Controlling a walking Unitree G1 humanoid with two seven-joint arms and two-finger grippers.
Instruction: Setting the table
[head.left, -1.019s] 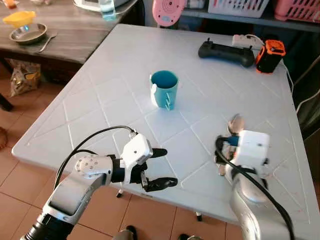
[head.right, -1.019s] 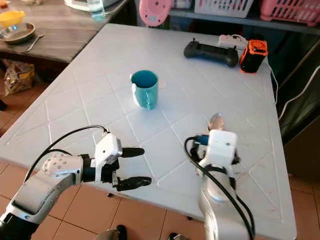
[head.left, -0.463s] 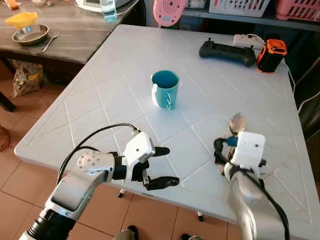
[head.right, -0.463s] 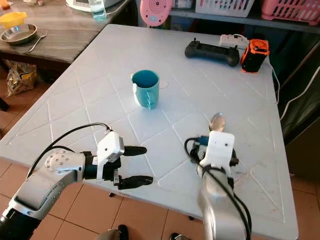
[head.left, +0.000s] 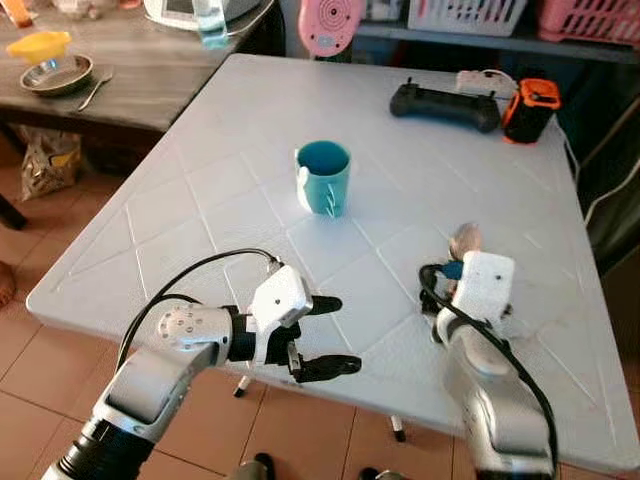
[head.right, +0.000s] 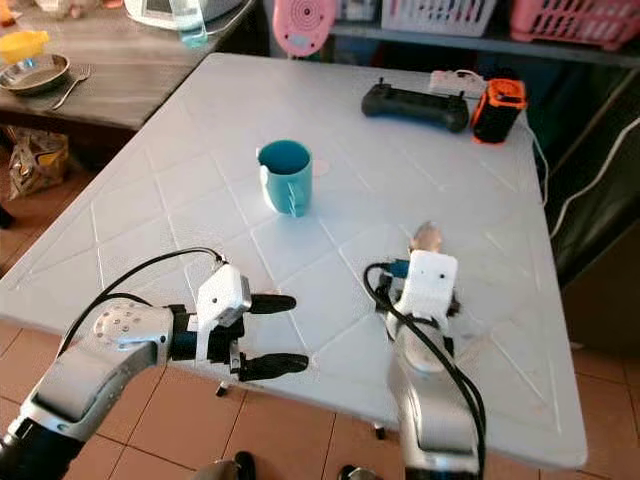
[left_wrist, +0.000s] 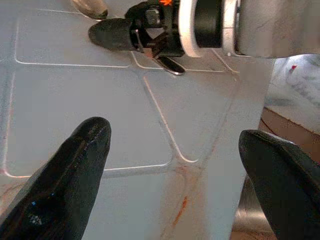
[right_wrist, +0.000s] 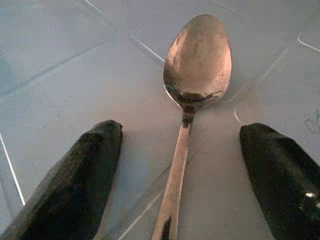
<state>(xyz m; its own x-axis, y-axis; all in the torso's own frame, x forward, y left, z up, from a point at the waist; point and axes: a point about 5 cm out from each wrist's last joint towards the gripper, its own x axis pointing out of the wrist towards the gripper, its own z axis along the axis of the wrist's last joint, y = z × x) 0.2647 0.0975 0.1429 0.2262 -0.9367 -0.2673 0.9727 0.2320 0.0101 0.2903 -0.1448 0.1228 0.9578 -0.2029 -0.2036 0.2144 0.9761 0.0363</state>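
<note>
A metal spoon (right_wrist: 196, 67) lies flat on the white table (head.left: 200, 190), its bowl pointing away from me and showing past my right wrist (head.left: 485, 288). My right gripper (right_wrist: 181, 131) is open low over the spoon, one black finger (right_wrist: 80, 175) on each side of the handle, apart from it. A teal mug (head.left: 325, 176) stands upright near the table's middle. At the table's near edge my left gripper (head.left: 345, 334) hovers open and holds nothing; its wrist view looks across at the right gripper and the spoon's handle end (left_wrist: 170, 65).
A black controller (head.left: 444, 104), an orange device (head.left: 531, 108) and a white power strip (head.left: 478, 80) lie at the table's far right. A wooden table at far left carries a steel bowl (head.left: 57, 75) and a fork (head.left: 97, 86). Tiled floor lies below the near edge.
My right arm has stretched a little farther forward and down over the spoon. The left gripper stays where it was, still open. The whole view has shifted slightly.
</note>
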